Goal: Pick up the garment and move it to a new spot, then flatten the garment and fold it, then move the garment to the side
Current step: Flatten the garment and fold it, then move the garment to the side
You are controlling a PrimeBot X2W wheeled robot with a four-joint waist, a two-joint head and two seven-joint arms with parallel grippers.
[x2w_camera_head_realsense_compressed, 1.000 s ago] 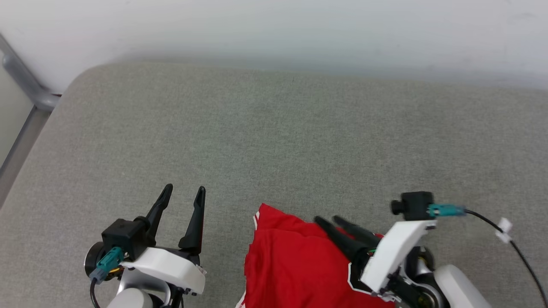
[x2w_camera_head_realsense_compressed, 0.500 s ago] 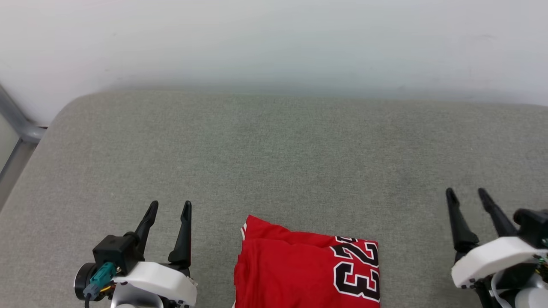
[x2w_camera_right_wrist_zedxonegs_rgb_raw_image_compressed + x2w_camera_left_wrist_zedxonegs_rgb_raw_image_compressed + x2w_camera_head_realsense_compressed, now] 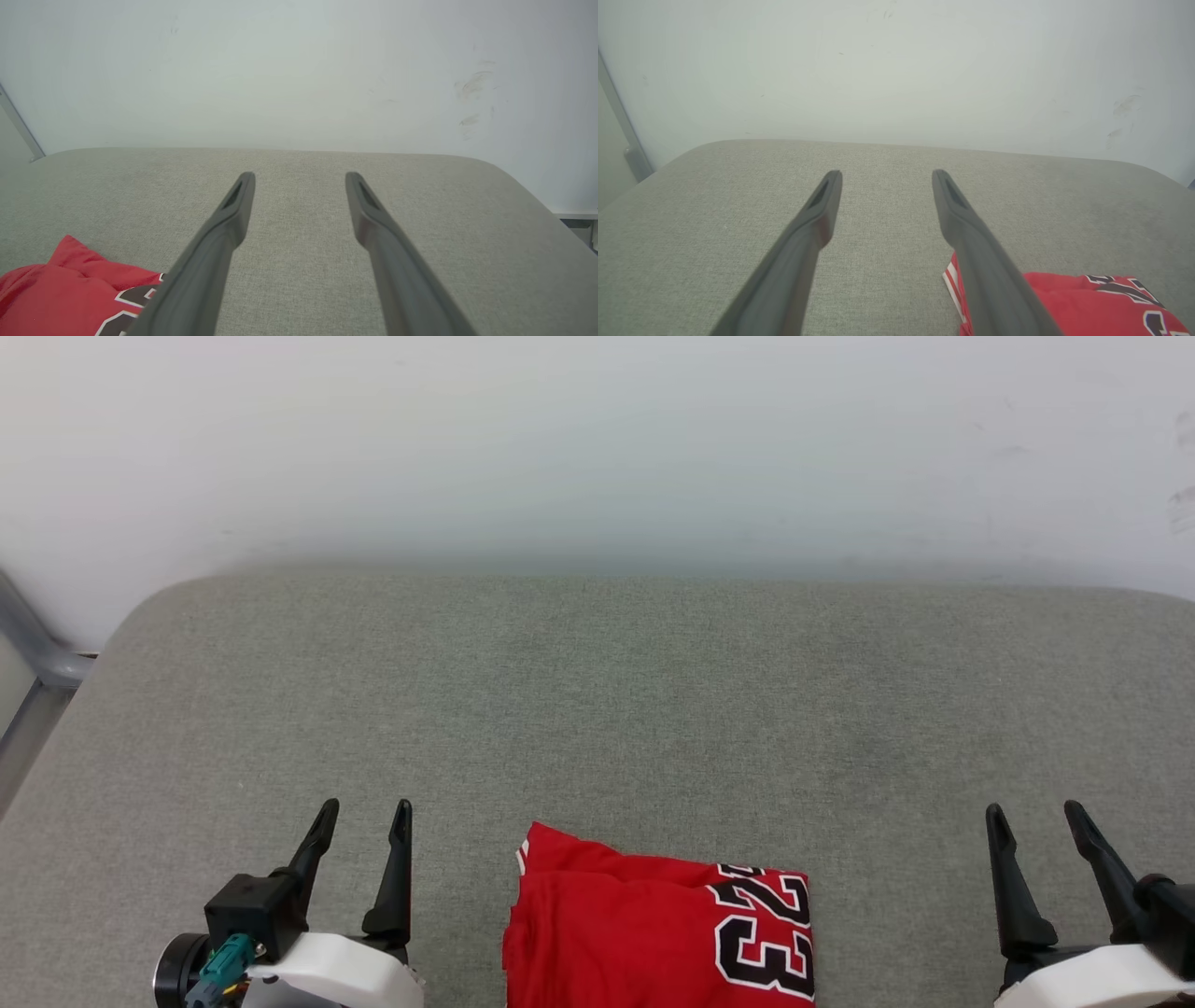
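Note:
The garment [image 3: 644,933] lies folded into a red rectangle at the near middle of the grey cushioned surface [image 3: 616,709], its black white-outlined 23 on the right part. A striped sleeve end peeks out at its far left corner. My left gripper [image 3: 365,808] hovers open to the left of it, nothing between its fingers. My right gripper [image 3: 1033,812] stands open well to the right of it, also empty. In the left wrist view the garment [image 3: 1092,303] sits at the lower right beside the left gripper [image 3: 886,175]. In the right wrist view the garment [image 3: 70,294] sits lower left of the right gripper [image 3: 300,176].
A pale wall [image 3: 597,448] rises right behind the surface's far edge. A grey metal frame [image 3: 33,663] runs down past the rounded left corner. The surface's right corner [image 3: 523,186] rounds off near the wall.
My right gripper has lifted off the garment and swung out to the right, uncovering the 23. The head camera has tilted up, so the whole scene sits lower.

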